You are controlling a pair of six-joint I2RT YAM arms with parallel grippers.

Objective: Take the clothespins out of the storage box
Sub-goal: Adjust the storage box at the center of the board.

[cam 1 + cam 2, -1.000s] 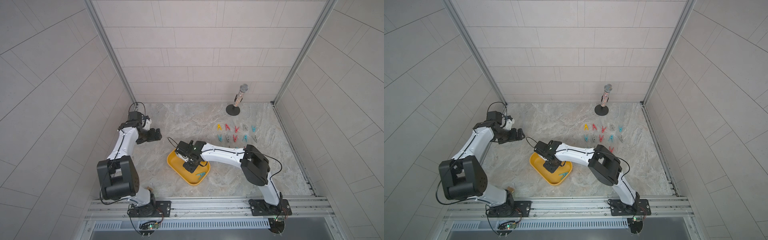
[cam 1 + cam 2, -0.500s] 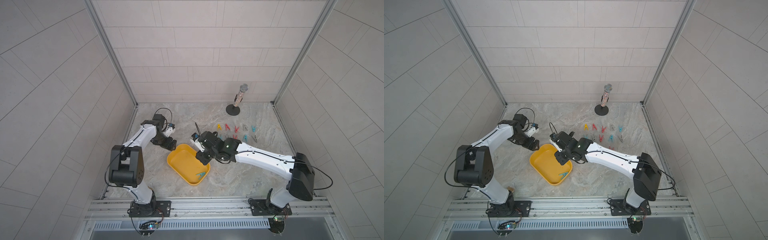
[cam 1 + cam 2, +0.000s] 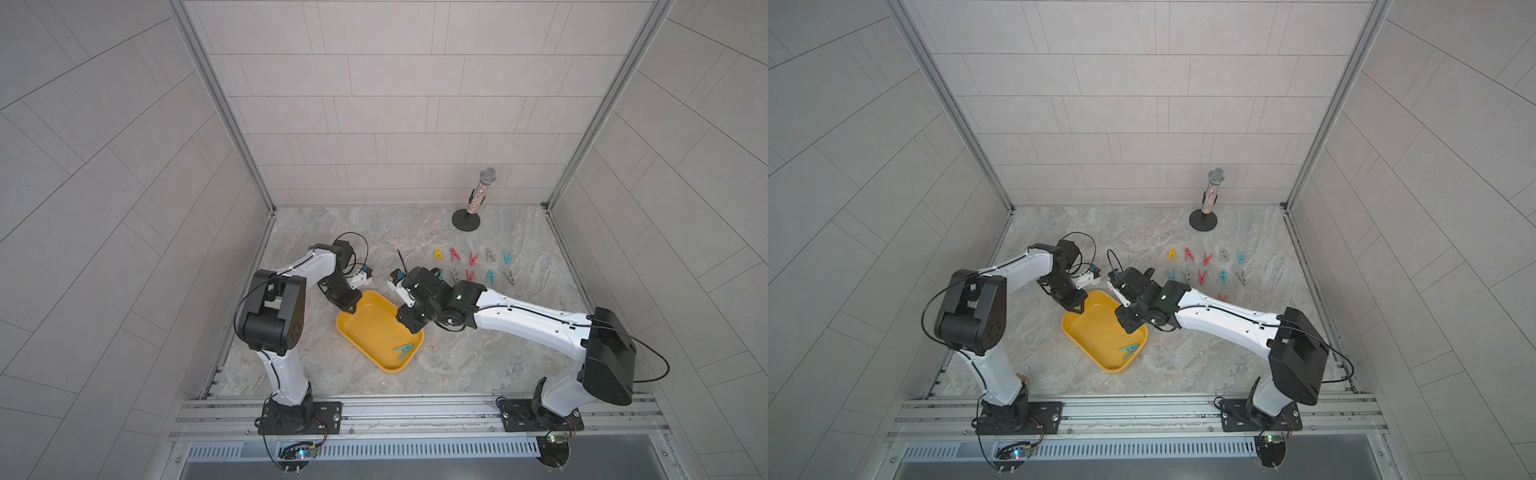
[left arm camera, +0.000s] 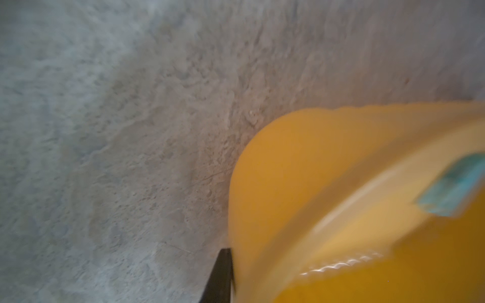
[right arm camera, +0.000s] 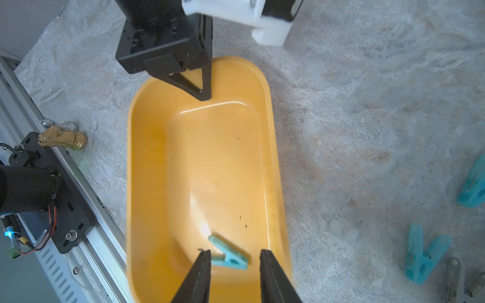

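Right gripper (image 5: 235, 262) hung part-open, empty, teal peg (image 5: 228, 254) lying just ahead of its tips; left gripper (image 5: 204, 96) pinched shut on tray (image 5: 183, 170) rim.

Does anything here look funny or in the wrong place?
Yes: a gold chess knight lies on its side beside the metal rail, right next to a silver piece. It looks lost. Nothing seems spilled or broken.

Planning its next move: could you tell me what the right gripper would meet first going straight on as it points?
Probably the teal clothespin in the storage box, seen between the open fingers of the right gripper, though depth is unclear.
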